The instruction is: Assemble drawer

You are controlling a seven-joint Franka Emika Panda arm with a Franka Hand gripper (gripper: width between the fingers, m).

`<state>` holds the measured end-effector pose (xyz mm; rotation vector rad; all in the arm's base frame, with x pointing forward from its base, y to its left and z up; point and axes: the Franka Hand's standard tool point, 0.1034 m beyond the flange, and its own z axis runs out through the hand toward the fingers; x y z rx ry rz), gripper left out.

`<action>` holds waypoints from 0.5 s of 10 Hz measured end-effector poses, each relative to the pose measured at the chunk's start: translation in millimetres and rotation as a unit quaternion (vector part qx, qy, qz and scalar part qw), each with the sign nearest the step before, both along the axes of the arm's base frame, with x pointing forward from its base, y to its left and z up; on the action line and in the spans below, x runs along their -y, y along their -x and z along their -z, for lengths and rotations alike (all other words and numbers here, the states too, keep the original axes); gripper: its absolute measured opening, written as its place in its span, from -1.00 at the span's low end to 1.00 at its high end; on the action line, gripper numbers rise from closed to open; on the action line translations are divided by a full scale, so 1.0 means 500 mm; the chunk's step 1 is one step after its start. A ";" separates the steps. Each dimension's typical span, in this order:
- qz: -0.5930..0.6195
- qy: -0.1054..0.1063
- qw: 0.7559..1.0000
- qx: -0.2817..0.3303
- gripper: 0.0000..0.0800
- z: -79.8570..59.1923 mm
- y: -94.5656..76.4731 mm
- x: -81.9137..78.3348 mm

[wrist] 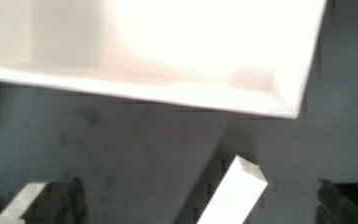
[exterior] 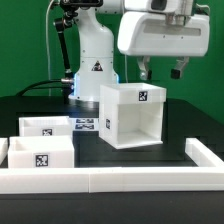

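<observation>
You have the box point(exterior: 133, 118) standing flat at the centre of the frame, roughly cubic with no clear long axis, and the wrist view looks into its hollow; at lower left a drawer point(exterior: 40, 157) lies open side up with a second one point(exterior: 46, 126) just above it, both with long axes running across the frame. Your pincer point(exterior: 162, 70) hangs above the box's upper right corner, fingers apart with nothing between them. Everything rests on a black table point(exterior: 190, 125) with a white rail point(exterior: 120, 180) along the lower edge and a green backdrop point(exterior: 20, 40) across the top.
</observation>
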<state>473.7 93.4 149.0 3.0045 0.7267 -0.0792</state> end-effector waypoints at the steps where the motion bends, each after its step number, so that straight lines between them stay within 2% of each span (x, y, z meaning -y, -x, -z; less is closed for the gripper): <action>1: 0.000 0.000 1.000 0.000 0.63 0.002 0.001 0.000; 5: 0.002 0.000 1.000 -0.001 0.63 0.010 0.009 0.000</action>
